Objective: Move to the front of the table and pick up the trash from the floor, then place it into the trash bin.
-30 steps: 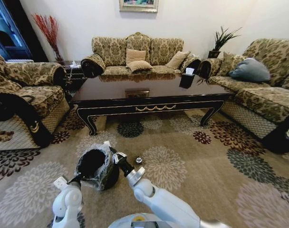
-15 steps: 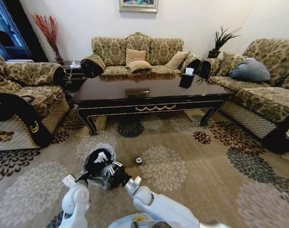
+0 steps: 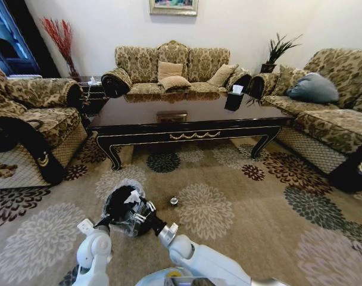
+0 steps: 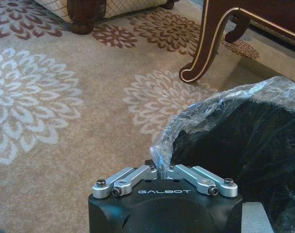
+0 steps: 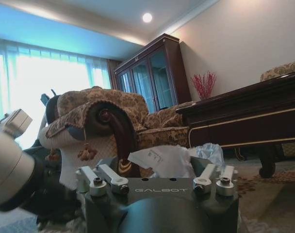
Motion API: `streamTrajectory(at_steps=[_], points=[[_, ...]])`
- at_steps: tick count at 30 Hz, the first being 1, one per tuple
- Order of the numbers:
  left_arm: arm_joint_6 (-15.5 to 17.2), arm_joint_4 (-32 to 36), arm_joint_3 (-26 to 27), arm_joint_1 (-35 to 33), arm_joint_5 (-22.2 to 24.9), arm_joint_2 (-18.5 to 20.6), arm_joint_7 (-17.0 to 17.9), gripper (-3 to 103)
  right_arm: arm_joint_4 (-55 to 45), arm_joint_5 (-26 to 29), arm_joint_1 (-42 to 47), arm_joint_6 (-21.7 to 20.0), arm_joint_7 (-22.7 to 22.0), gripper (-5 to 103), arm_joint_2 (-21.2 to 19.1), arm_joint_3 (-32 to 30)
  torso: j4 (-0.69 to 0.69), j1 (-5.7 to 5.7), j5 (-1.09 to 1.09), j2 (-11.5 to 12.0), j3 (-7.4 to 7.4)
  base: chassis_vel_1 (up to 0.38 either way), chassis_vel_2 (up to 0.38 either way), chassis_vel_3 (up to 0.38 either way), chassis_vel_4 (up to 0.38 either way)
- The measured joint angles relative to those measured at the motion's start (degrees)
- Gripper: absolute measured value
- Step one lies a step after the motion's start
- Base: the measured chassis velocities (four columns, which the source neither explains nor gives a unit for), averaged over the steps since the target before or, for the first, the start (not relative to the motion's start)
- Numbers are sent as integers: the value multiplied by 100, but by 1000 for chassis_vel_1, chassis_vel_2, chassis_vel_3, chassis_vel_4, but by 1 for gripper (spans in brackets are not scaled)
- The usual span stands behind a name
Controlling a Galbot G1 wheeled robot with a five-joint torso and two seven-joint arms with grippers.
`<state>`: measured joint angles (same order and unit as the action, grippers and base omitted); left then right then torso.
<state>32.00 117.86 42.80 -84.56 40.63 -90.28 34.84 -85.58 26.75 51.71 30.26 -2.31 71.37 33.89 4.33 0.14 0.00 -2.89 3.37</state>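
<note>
The trash bin (image 3: 118, 210), black with a crinkly clear bag, stands on the carpet in front of the table (image 3: 187, 116). My left gripper (image 3: 104, 223) is at its near rim, shut on the bag's edge (image 4: 159, 158). My right gripper (image 3: 136, 205) reaches in from the right and hangs over the bin's mouth. It is opening to release the trash (image 3: 132, 196), a crumpled white tissue (image 5: 162, 160) sitting between its fingers. A tiny shiny silver thing (image 3: 174, 201) lies on the carpet just right of the bin.
A curved table leg (image 4: 210, 43) stands close behind the bin. Sofas flank the carpet: an armchair (image 3: 32, 119) on the left, a sofa (image 3: 330, 113) on the right, another (image 3: 169, 71) behind the table. A black tissue box (image 3: 233, 98) sits on the table.
One second ago my right gripper was shut on the tissue; it has come lower and is opening over the bin's mouth. The left arm shifted slightly right, still holding the bag.
</note>
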Motion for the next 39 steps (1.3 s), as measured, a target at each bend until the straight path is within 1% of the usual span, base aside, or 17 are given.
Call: streamTrajectory(at_steps=[2, 3, 4, 8, 24, 30, 34, 35, 37, 38, 39], points=[[0, 0, 13, 5, 0, 1, -1, 3, 0, -45, 26, 23, 6, 93, -55, 17, 0, 0, 0, 0, 0, 0, 0, 0, 0], [0, 0, 13, 5, 0, 1, -1, 3, 0, -45, 26, 23, 6, 93, -55, 17, 0, 0, 0, 0, 0, 0, 0, 0, 0], [0, 0, 19, 7, 0, 3, -1, 3, -2, -59, 36, 28, 7, 97, -79, 28, 0, 0, 0, 0, 0, 0, 0, 0, 0], [0, -3, 14, 14, -7, -4, -4, 3, -32, -125, 68, 57, 12, 100, -116, 80, 0, 0, 0, 0, 0, 0, 0, 0, 0], [-30, -92, -56, 9, -142, -76, -34, 3, -64, -141, -22, 87, 9, 100, 29, 214, -1, 0, 0, 0, 0, 0, 0, 0, 0], [-31, -99, -93, 27, -174, -110, -41, 3, -83, -65, -101, 82, -3, 100, 41, 188, 0, 0, 0, 0, 0, 0, 0, 0, 0], [-22, -57, 95, 41, -48, -7, -39, 3, -68, 124, -104, -46, -20, 100, 47, -47, 0, 0, -1, 0, 0, 0, 0, 0, 0], [-1, -24, 208, 52, 87, 69, -28, 3, -67, 226, -106, -121, -24, 100, 47, -173, -1, 0, -1, 0, 0, 0, 0, 0, 0], [53, 21, 484, 79, 350, 288, 30, 3, -92, 426, -109, -248, -46, 100, 27, -373, 2, 0, -2, 0, 0, 0, 0, 0, 0], [75, 31, 606, 82, 434, 399, 60, 3, -112, 510, -114, -332, -104, 100, 25, -462, 0, 0, 1, 0, 0, 0, 0, 0, 0], [75, 31, 606, 82, 434, 399, 60, 3, -112, 510, -114, -332, -104, 100, 25, -462, 0, 0, 1, 0, 0, 0, 0, 0, 0]])
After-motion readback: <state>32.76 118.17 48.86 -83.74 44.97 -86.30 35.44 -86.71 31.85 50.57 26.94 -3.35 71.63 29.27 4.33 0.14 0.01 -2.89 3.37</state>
